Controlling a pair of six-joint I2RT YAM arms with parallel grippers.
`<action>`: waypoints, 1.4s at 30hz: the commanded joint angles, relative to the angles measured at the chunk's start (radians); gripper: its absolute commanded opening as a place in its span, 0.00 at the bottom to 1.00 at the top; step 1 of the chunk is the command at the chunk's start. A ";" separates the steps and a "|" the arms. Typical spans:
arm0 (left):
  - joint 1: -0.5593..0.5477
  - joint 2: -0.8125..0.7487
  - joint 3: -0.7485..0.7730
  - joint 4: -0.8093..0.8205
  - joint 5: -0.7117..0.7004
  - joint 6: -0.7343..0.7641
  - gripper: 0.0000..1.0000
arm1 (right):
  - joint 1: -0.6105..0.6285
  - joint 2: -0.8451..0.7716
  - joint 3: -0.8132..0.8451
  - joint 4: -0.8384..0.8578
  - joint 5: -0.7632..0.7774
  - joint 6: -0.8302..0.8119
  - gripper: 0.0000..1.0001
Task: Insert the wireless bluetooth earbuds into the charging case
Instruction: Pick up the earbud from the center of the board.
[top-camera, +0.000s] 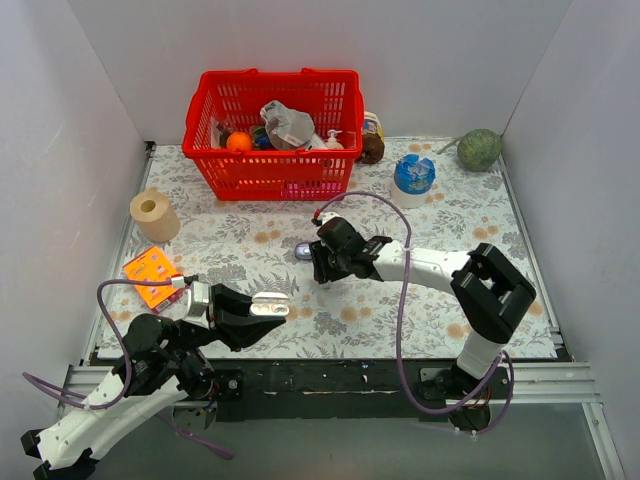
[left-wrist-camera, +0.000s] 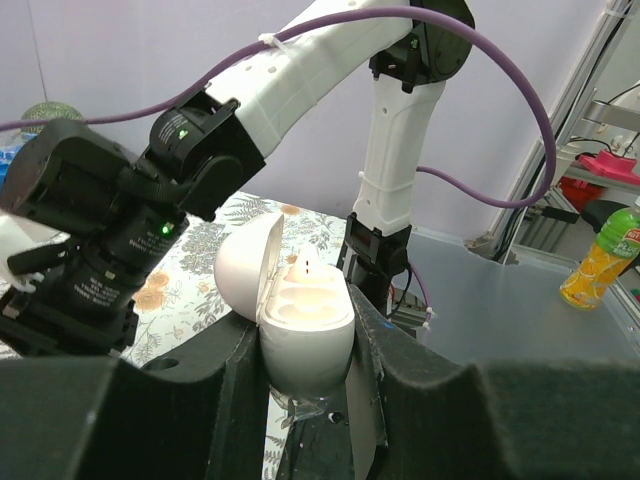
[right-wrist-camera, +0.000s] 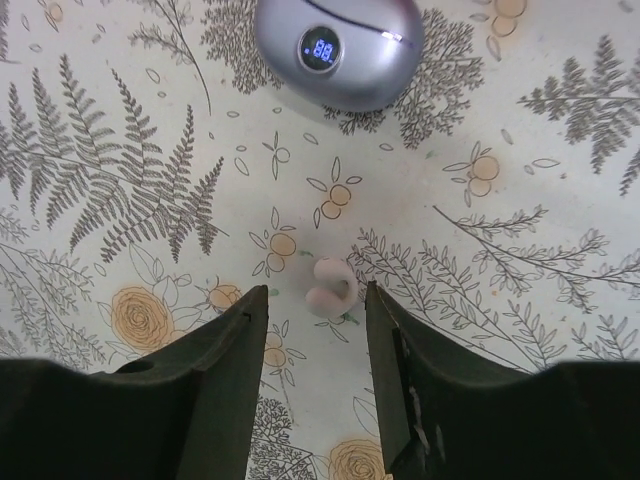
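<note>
- Now, the left gripper (left-wrist-camera: 305, 340) is clamped on a white egg-shaped plastic charging case (left-wrist-camera: 300, 312), with one dark padded finger on each side of it.
- The case is held close to the near edge of the flower-patterned bench (top-camera: 450, 215), left of the middle, and its lid is flipped open.
- One white earbud (left-wrist-camera: 305, 264) sits inside the case with its stem poking up.
- The right gripper (right-wrist-camera: 315, 297) is near the middle of the bench, pointing down, with its fingers apart.
- A small pale pink-white earbud (right-wrist-camera: 333, 286) lies on the bench in the gap between those fingertips, a bit closer to one finger.
- A grey rounded gadget with a blue number screen (right-wrist-camera: 335, 45) lies just to the left of the right gripper.
- A red plastic basket (top-camera: 270, 175) full of things stands at the far edge.
</note>
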 joint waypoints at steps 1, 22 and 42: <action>-0.002 0.008 -0.001 0.011 0.006 -0.008 0.00 | -0.041 -0.067 -0.026 0.034 0.012 0.023 0.52; -0.002 0.016 -0.003 0.014 0.003 -0.005 0.00 | -0.052 0.002 -0.043 0.025 -0.059 0.014 0.50; -0.002 0.005 -0.009 0.015 0.002 -0.013 0.00 | -0.049 0.038 -0.055 0.022 -0.079 0.013 0.48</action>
